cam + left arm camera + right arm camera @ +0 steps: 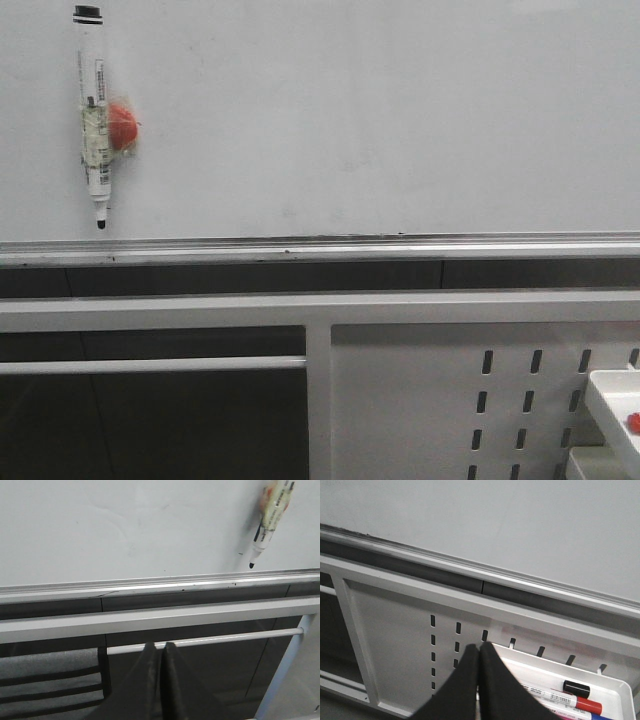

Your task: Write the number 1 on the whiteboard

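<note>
facing the glossy pale whiteboard with its silver rail, i see both grippers, left and right, pinched together, empty.

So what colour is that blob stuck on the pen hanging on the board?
Red-orange: the blob sits against the marker pen. It shows best in the front view.

I see even, soft indoor light in all three views, fairly bright and slightly cool. The whiteboard shows only faint sheen, no hard glare; its silver rail catches a thin bright line. The marker pen is sharp in my front view, with a faint shadow beside it, but blurred in my left wrist view. Both wrist views show their dark fingers out of focus. Spaces under the frame are deep in shadow.
</note>
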### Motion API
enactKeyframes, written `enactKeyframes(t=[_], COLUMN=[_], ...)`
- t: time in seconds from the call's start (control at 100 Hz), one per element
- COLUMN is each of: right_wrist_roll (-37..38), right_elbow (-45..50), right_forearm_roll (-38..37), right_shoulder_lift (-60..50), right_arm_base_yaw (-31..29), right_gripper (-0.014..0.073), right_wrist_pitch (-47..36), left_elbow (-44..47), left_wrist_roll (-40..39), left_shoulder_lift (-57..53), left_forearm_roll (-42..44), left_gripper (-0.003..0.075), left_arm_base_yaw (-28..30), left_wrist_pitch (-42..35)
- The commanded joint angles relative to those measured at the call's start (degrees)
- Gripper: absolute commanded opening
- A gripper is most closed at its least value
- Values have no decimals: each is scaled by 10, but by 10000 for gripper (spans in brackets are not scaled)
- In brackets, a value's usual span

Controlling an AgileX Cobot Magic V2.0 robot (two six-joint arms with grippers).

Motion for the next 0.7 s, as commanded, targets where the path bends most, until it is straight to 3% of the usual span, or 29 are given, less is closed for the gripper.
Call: enactKeyframes(t=[0.0, 0.28, 0.42, 0.49, 0.69], right_wrist_roll=[-5, -5, -5, -4, 6], right_elbow=[8, 8, 8, 8, 8], right_forearm_roll=[3, 3, 2, 7, 105], right_shoulder_lift=[-14, -14, -14, -14, -14], right_arm_base_yaw=[1, 1, 1, 1, 1], right_gripper=[-50, -50, -50, -50, -50], right_wrist_pitch=[-18, -31, -90, -147, -306], left_elbow=[21, 21, 21, 21, 20], left_wrist_roll=[-4, -4, -4, -4, -4], left_shoulder_lift=[-12, -12, -12, -12, -12], left_forearm_roll=[-9, -8, -29, -88, -390], left_gripper=[-20, -20, -20, -20, -20], left_arm_base_yaw=[2, 2, 2, 2, 2], left_wrist_pitch=[-29, -29, -39, -78, -177])
